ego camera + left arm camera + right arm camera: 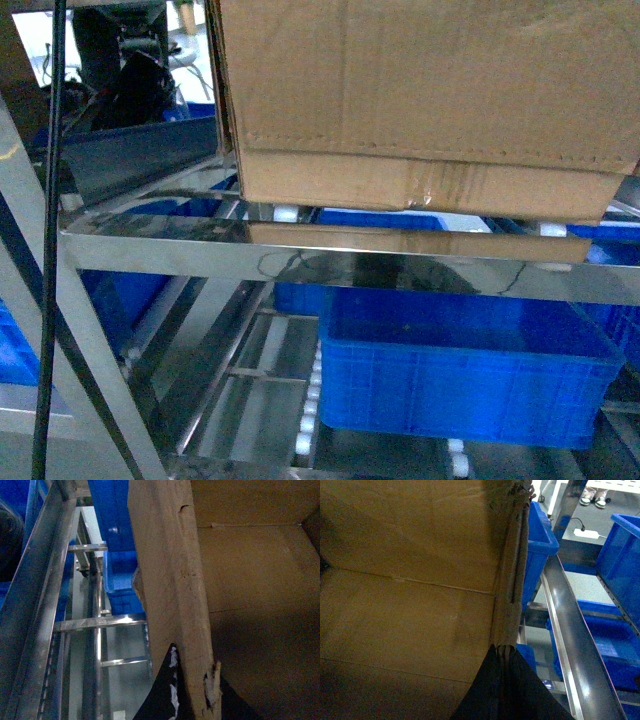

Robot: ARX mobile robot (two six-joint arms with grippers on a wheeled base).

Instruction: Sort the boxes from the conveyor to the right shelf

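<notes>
Matt corrugated cardboard box — mirror-shiny steel shelf — glossy plastic crate.

The cardboard box is filling the upper tier of the right shelf from 11 to 3 o'clock, leaving open room only at 9 o'clock beside its left wall. Below, at 5 o'clock, a blue crate is occupying the lower rollers (a narrow gap is showing between crate and front rail). A black cable is hanging at 9 o'clock.
</notes>
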